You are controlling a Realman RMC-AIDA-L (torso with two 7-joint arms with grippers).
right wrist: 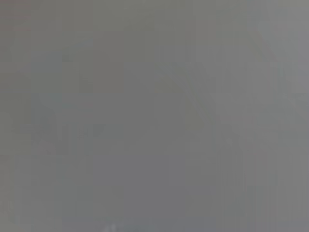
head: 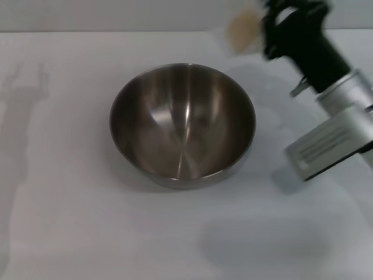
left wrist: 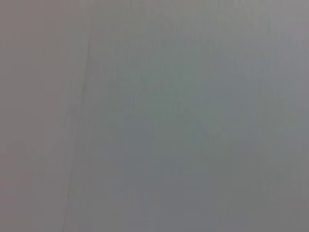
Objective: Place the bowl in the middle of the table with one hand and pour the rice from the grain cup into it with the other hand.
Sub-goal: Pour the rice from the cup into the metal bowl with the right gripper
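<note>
- Surface: the table (head: pixel 70 233) is plain white and unmarked, running back to a pale grey strip of wall along the far edge.
- Soft grey shadows lie on it: a tall one at the robot's left side (shaped like an arm with fingers), a broad one near the front, another beside the bowl on the right.
- The bowl (head: pixel 182 125) sits upright around the middle of the table, shiny steel. No grains are visible inside it.
- The right gripper (head: pixel 265 32) is raised at the far right, beyond and to the right of the bowl, on a black wrist and a grey-white arm segment.
- It holds the grain cup (head: pixel 242 29) against its left side; the cup is blurred, showing a beige mass (the rice (head: pixel 240 33)) inside. The cup is off the bowl's far right rim, not over its centre. The claw appears closed around the cup, though the fingers themselves are not distinct.
- The left gripper is outside the head view; only its shadow suggests an arm on that side.
- View differences: only the head view shows the bowl, cup and arm. Both wrist views show a featureless grey field; the left has a faint slanted line, nothing nameable.
</note>
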